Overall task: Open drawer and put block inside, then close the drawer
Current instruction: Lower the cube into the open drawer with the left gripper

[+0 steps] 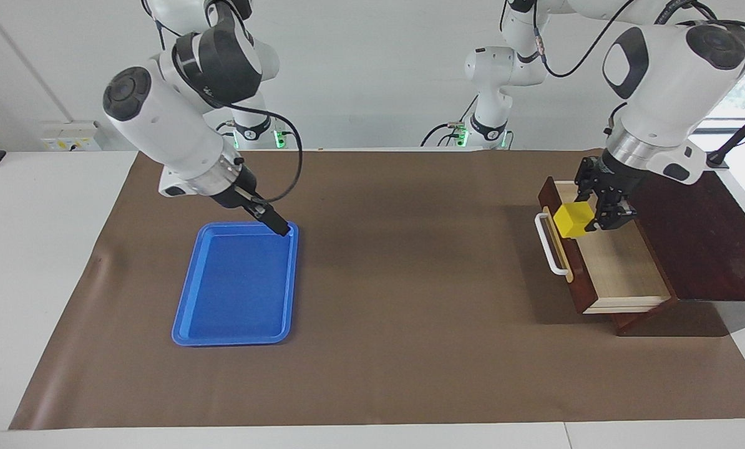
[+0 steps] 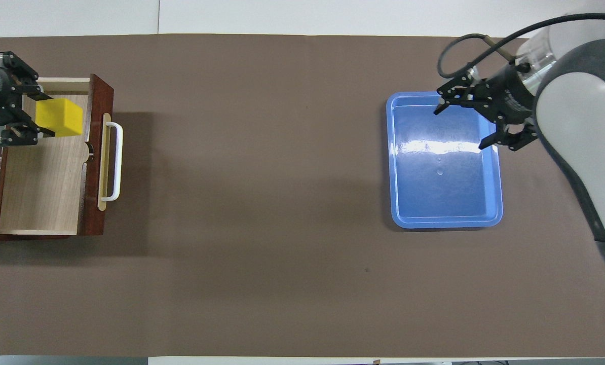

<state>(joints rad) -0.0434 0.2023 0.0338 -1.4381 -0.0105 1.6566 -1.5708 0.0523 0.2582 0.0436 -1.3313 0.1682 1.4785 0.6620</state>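
The left pincer (image 1: 588,215) grips the yellow block (image 1: 573,220) between its fingers, hanging over the pulled-out drawer (image 1: 622,268); beneath it lies the pale wood floor, and the white handle (image 1: 548,244) sits just beside it, toward the middle of the surface (image 1: 410,280). The right pincer (image 2: 464,126) hovers with fingers spread wide over the blue tray (image 2: 494,203), near the tray's rim at the right arm's end

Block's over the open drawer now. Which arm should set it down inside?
Left. Its tool already holds the yellow block over the drawer. The right tool is open over the blue tray, at the right arm's end.
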